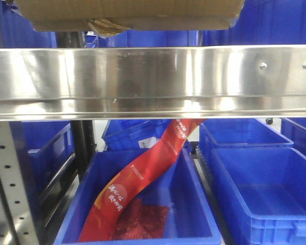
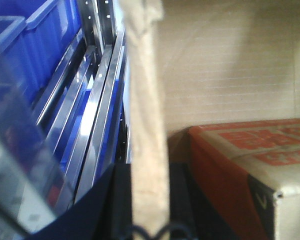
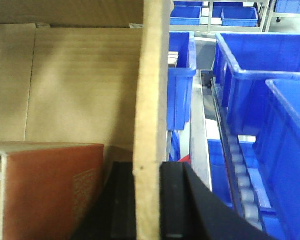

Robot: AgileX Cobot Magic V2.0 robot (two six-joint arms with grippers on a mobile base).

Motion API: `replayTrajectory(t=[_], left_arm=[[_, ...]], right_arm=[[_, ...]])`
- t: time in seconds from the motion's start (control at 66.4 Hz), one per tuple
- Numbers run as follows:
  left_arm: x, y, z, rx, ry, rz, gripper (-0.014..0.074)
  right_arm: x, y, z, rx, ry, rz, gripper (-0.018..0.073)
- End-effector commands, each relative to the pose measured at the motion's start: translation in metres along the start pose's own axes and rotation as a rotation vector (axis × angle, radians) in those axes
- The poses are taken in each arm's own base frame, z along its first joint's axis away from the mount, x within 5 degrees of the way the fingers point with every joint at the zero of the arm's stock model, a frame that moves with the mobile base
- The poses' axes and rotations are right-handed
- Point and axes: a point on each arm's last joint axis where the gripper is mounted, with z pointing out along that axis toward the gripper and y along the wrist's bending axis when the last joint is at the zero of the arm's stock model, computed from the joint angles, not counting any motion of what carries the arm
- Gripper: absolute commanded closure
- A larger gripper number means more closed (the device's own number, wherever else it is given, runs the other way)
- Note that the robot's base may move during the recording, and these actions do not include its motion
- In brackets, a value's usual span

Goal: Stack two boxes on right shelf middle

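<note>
While the tan corrugated cardboard box (image 1: pixel 127 13) sits above the shiny steel shelf lip (image 1: pixel 153 76), the left end effector (image 2: pixel 149 200) and right end effector (image 3: pixel 151 200) each pinch a box wall.

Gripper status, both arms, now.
Left gripper: closed, its black fingers pinching a wall of the tan corrugated cardboard box.
Right gripper: closed, its black fingers pinching the upright cardboard box wall.

Box (image 1: pixel 132 15) above shelf lip (image 1: pixel 153 76); bins (image 1: pixel 143 204) below, packet (image 1: pixel 137 178) in middle bin.
</note>
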Motion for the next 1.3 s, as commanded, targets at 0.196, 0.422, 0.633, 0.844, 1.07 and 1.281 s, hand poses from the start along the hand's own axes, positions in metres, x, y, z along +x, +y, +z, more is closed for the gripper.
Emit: replayTrajectory(t=[0.196,0.422,0.633,0.844,1.07,1.281], left_arm=[[-0.008,-0.002,-0.007,0.040,-0.061,-0.012,0.0708],[-0.008,-0.002,-0.007,0.040,-0.061,-0.012,0.0708],[-0.008,-0.002,-0.007,0.040,-0.061,-0.012,0.0708],[-0.008,-0.002,-0.007,0.041,-0.058,-0.014,0.0708],[0.005,-0.006,-0.001,0.049,0.069,-0.057,0.0708],[0.013,-0.013,0.015,0.041,0.115,-0.044,0.0700]], right_arm=[[-0.015,0.006,-0.007,-0.069,-0.107,-0.004,0.0721],[-0.015,0.006,-0.007,-0.069,-0.107,-0.004,0.0721],[-0.001,0.000,-0.007,-0.002,0.045,0.060,0.0721],[0.014,-0.007,-0.009,0.087,0.201,0.091,0.0721],[0.016,-0.006,-0.005,0.087,0.207,0.087,0.0721],[0.027,-0.002,0.013,0.097,0.248,0.071,0.0708]])
